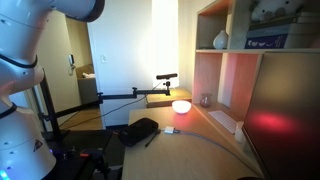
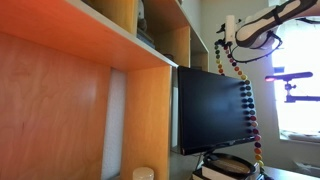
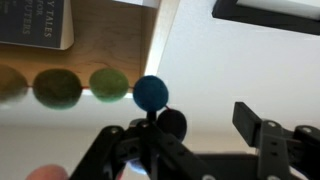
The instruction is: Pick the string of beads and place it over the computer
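warm orange-brown wooden shelving unit [image 2: 90,100] up one side, plain white wall [image 1: 120,40] at the back, light wooden desktop [image 1: 200,135], little round glowing lamp [image 1: 181,105] sitting on it, bright washed-out window [image 2: 300,110], kinda dim otherwise

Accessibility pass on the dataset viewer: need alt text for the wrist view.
A string of beads crosses the close-up: blurred green beads at left, then a blue and a black bead just above the claw, whose fingers stand apart. Behind are a book on a wooden shelf and a pale surface.
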Controlling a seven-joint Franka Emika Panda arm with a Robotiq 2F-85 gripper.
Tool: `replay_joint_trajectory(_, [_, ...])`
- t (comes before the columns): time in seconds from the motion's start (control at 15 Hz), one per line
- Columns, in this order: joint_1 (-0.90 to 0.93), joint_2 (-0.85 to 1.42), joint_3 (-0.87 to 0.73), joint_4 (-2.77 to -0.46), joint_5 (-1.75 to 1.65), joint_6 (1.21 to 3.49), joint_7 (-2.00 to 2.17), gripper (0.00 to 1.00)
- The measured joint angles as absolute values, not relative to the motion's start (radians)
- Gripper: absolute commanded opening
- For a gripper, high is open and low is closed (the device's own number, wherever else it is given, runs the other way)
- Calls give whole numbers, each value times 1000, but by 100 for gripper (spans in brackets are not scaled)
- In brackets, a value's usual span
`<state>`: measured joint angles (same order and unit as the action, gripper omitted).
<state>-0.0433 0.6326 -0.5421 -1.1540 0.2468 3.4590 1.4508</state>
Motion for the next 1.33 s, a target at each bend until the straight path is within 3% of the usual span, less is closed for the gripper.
replay_joint_trajectory(0.2, [-53, 615, -486, -1179, 237, 3416, 1460, 100])
replay_joint_trajectory(0.87, [-301, 493, -87, -1197, 345, 3044, 1479, 100])
replay_joint_trajectory(1.33, [-407, 449, -10, -1196, 538, 2773, 1516, 100])
